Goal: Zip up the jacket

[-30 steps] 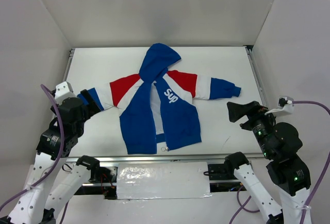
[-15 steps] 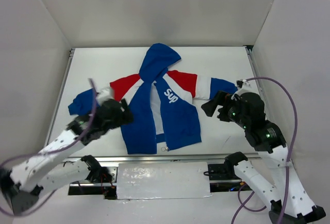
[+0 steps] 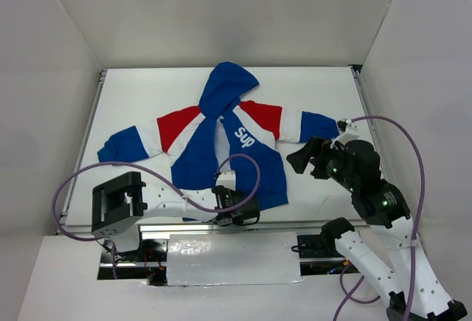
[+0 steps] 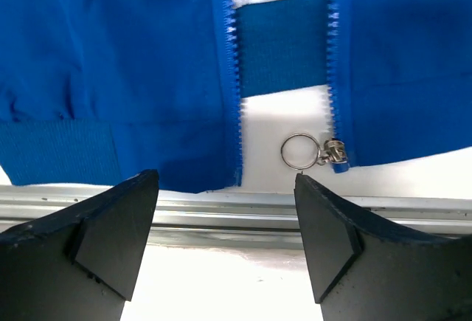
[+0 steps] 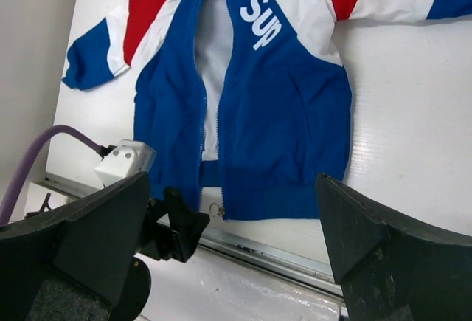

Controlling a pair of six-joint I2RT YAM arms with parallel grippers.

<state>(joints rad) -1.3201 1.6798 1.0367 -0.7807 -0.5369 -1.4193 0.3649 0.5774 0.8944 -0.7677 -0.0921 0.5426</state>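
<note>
The blue jacket [image 3: 247, 166], with red and white shoulder bands and white "Sup" lettering, lies flat and unzipped on the white table. Its front gapes over white lining. My left gripper [image 3: 237, 210] is open and low at the near table edge, just in front of the hem. In the left wrist view the gripper [image 4: 225, 181] faces the hem gap, and the zipper pull ring [image 4: 299, 151] with its slider [image 4: 335, 151] lies at the bottom of the right-hand zipper row. My right gripper [image 3: 299, 157] is open and empty, hovering right of the jacket [image 5: 287, 114]. Its view also shows the ring [image 5: 216, 209].
A metal rail [image 4: 221, 214] runs along the near table edge just under the hem. White walls enclose the table on three sides. A purple cable [image 3: 243, 170] from the left arm loops over the jacket's lower front. The left arm's fingers [image 5: 177, 225] show in the right wrist view.
My left arm swung from the left sleeve down along the near edge to the hem at the zipper. My right arm moved left toward the jacket, then nearly held still.
</note>
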